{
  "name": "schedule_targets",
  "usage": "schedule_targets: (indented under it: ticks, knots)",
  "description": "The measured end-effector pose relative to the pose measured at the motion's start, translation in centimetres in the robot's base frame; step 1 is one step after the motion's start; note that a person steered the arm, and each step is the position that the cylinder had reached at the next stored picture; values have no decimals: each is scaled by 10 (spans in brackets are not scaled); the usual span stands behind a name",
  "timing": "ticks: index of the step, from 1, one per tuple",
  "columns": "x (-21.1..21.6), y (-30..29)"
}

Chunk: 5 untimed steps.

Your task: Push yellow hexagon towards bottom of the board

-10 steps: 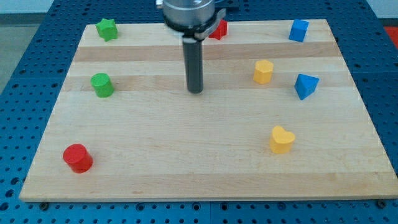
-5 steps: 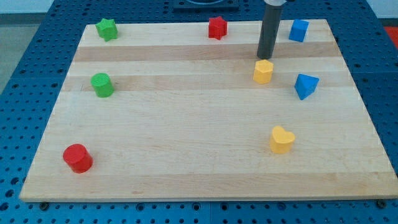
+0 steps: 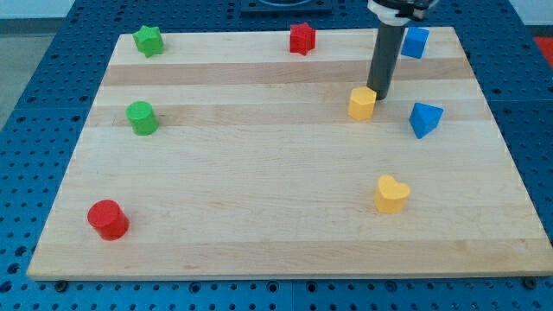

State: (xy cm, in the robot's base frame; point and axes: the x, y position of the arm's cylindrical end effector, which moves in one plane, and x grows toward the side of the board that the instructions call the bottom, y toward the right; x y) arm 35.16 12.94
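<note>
Hexagon contacted and nudged

The tip (image 3: 379, 94) has been brought against the yellow hexagon's (image 3: 362, 103) upper right; no jawed end effector is fitted. The hexagon, shifted slightly left, remains in the bench's (image 3: 259, 233) upper-middle part.

The wooden desk (image 3: 276, 173) carries eight blocks. Far edge: green star (image 3: 149, 40) left, red star (image 3: 301, 38) middle, blue block (image 3: 416, 41) right. Mid-row: green cylinder (image 3: 142, 117), yellow hexagon (image 3: 362, 103), blue triangle (image 3: 424, 118). Near side: red cylinder (image 3: 108, 218) left, yellow heart (image 3: 391, 193) right.
</note>
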Motion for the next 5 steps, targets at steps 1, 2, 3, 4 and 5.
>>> schedule_targets:
  ticks: [1,2,3,4,5]
  knots:
    - [4,-16]
    - [20,-26]
    - [37,-33]
    - [53,-41]
    - [71,-49]
